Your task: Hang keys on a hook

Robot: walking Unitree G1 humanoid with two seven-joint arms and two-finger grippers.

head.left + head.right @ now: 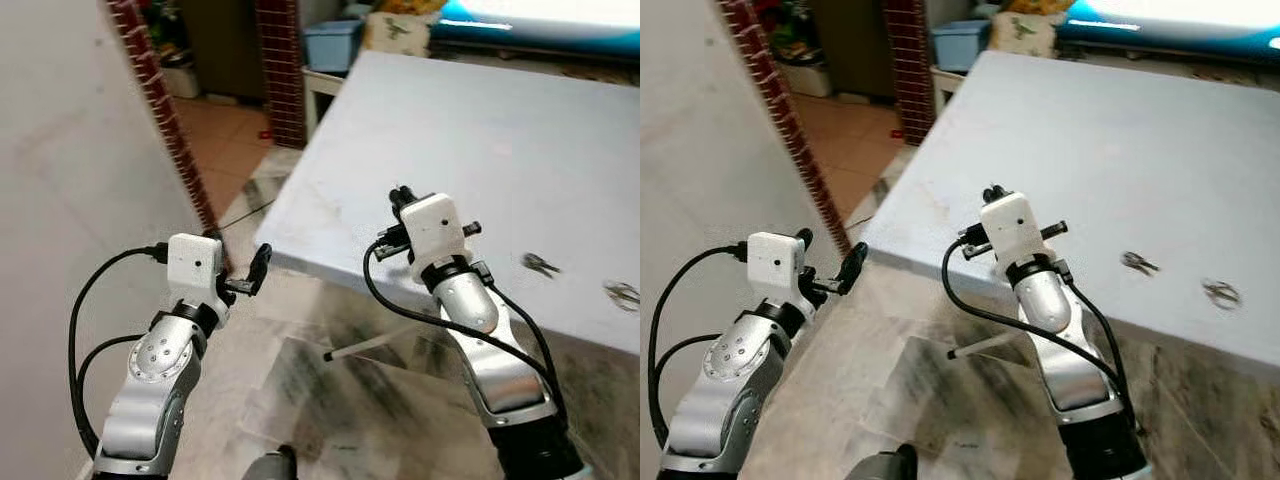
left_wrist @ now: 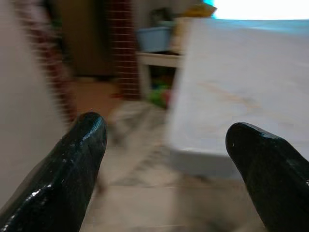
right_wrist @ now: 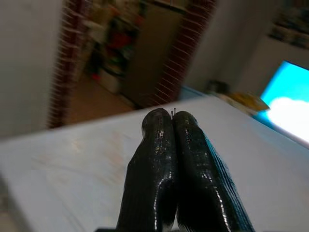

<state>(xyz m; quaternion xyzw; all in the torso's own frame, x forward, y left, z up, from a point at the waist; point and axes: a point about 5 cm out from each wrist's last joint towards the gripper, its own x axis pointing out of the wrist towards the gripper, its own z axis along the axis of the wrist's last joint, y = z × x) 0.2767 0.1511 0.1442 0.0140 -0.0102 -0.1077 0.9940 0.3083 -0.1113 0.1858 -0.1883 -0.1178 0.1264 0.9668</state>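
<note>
Your right tool [image 3: 171, 118] is raised over the near edge of the pale counter [image 1: 480, 130], its two black fingers pressed flat together; a thin sliver of metal seems to peek out at the tips, too small for you to say what it is. Your left tool [image 2: 166, 140] hangs off the counter's near left corner, above the marbled floor [image 1: 330, 380], with its fingers spread wide apart and nothing between them. Two small dark metal objects lie on the counter to the right of your right arm, one [image 1: 540, 264] nearer, the other [image 1: 622, 293] close to the frame edge; they may be keys. Beyond the corner stand a red brick pillar [image 1: 282, 65], a blue bin [image 1: 332, 44] and a lit screen [image 1: 540, 14].
</note>
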